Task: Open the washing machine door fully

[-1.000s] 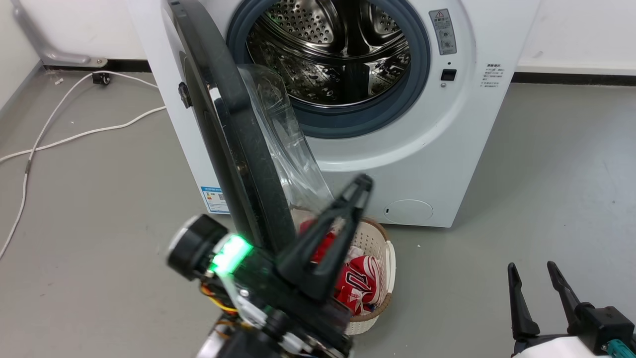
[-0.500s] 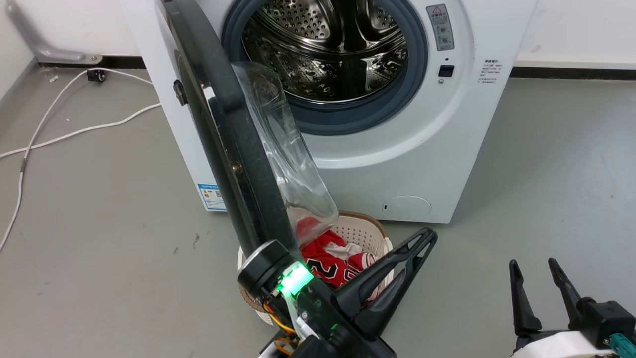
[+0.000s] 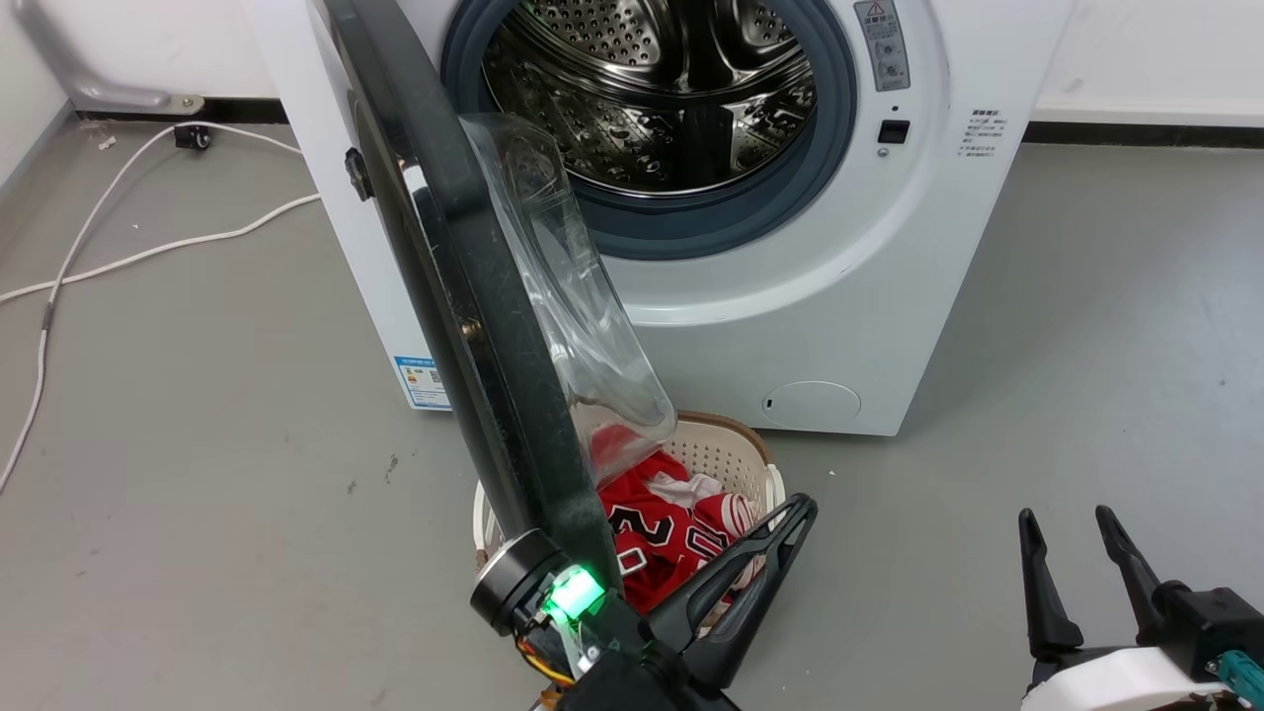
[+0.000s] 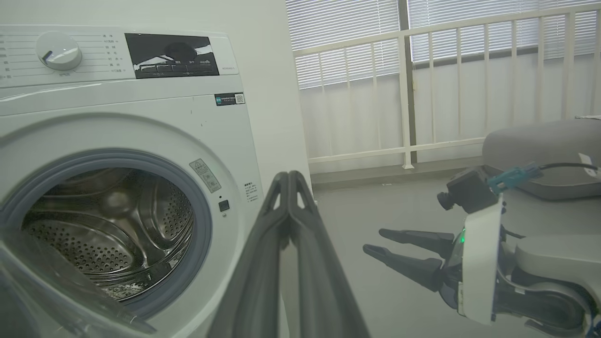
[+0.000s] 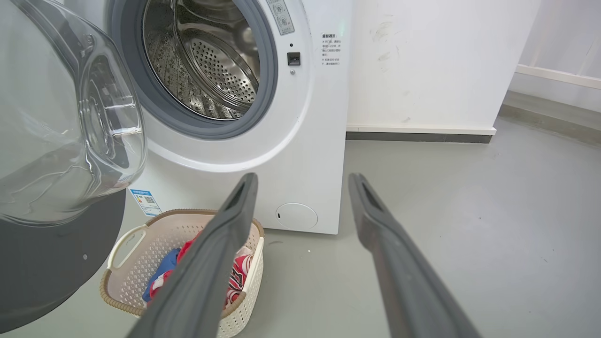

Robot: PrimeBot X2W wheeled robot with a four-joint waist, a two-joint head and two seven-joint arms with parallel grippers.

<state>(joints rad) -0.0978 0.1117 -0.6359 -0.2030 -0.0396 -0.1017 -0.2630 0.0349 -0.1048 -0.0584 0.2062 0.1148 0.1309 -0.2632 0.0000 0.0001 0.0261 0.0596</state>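
Head cam: 1 washing machine door [image 3: 474, 296] standing wide open, edge-on to cam, lower end near 1 laundry basket [image 3: 726, 456]. Glossy black rim, clear bulging glass. 2 grippers: left gripper [image 3: 802, 509] tips pressed together, nothing betw; right gripper [image 3: 1062, 515] spread, empty.

Left wrist cam: 1 dial [image 4: 58, 50], 1 dark display [image 4: 171, 55], txt too small to read.

Right wrist cam: door at left, 1 blue-white sticker [image 5: 144, 199], unreadable.

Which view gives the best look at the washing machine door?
Head view: the washing machine door stands swung out, black rim edge-on, nearly whole. Right wrist view shows its glass bowl close; left wrist view, a corner of it.
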